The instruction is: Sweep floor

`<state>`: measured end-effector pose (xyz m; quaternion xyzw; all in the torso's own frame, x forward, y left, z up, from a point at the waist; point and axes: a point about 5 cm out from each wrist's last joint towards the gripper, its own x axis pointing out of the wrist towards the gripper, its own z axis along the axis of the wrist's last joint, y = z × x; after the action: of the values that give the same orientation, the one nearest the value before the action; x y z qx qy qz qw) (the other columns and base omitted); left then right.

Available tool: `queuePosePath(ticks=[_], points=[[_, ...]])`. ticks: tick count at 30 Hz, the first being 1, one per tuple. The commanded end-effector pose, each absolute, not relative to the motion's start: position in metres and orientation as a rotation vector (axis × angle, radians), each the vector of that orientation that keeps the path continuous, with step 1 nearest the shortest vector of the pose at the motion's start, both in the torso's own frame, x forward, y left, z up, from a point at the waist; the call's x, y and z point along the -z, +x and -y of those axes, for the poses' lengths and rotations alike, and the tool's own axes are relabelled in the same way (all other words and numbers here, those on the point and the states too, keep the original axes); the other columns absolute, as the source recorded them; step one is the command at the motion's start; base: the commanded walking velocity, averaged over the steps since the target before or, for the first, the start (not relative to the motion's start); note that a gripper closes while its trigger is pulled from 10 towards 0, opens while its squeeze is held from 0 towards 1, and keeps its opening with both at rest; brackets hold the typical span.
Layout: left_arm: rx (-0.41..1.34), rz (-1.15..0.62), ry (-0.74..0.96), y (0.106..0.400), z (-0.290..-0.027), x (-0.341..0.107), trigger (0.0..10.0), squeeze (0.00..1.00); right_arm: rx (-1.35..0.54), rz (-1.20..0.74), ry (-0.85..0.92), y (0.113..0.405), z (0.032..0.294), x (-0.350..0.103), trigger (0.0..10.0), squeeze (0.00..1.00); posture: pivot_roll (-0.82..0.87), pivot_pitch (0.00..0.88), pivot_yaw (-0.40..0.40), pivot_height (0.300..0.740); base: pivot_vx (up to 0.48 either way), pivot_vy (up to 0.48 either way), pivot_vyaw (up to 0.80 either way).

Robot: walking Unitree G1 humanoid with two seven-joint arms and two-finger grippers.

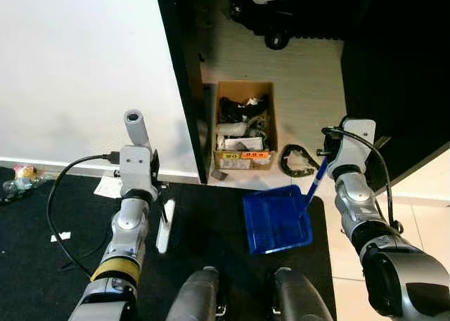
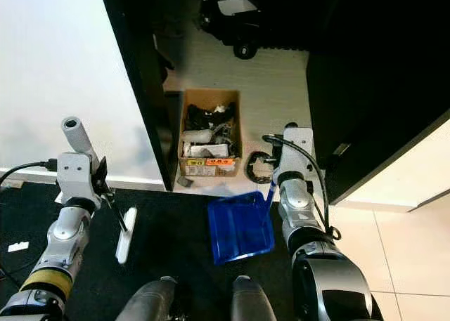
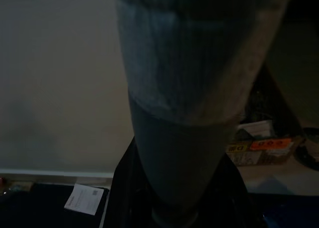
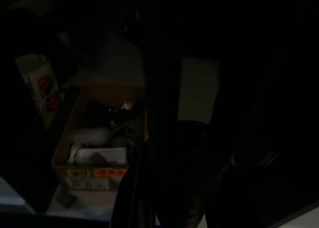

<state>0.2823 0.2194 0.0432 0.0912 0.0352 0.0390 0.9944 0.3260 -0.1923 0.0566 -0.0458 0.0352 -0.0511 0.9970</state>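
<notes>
My left gripper [image 1: 150,171] is shut on a small brush; its grey handle [image 1: 133,124] sticks up above the wrist and fills the left wrist view as a grey handle [image 3: 184,113]. The white brush head [image 1: 165,226] hangs low over the black mat [image 1: 211,215]. To the right, my right gripper [image 1: 325,159] is shut on the blue handle of a blue dustpan [image 1: 276,219], whose pan rests tilted on the mat near its right edge. Brush head and dustpan are apart, with bare mat between them.
An open cardboard box [image 1: 244,128] of clutter stands on the pale floor beyond the mat, beside a dark door frame [image 1: 184,82]. A black coiled cable [image 1: 297,159] lies right of the box. Paper scraps [image 1: 109,187] and wrappers [image 1: 21,173] lie along the white wall.
</notes>
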Motion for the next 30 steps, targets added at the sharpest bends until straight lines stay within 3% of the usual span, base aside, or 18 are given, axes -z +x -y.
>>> queuePosePath(ticks=[1, 19, 30], points=[[-0.083, -0.050, 0.198, 0.282, -0.221, -0.045, 10.0, 0.00, 0.088, -0.052, -0.106, 0.329, 0.190, -0.061, 10.0, 0.00, 0.04, 0.076, -0.022, 0.740, 0.000, 0.000, 0.80], [-0.097, -0.072, 0.193, 0.279, -0.226, -0.043, 10.0, 0.00, 0.061, -0.034, -0.106, 0.333, 0.184, -0.065, 10.0, 0.00, 0.04, 0.078, -0.022, 0.740, 0.000, 0.000, 0.80], [-0.069, -0.129, 0.175, 0.278, -0.223, -0.036, 10.0, 0.00, 0.142, -0.081, -0.073, 0.331, 0.196, -0.060, 10.0, 0.00, 0.05, 0.068, -0.018, 0.740, 0.000, 0.000, 0.80]])
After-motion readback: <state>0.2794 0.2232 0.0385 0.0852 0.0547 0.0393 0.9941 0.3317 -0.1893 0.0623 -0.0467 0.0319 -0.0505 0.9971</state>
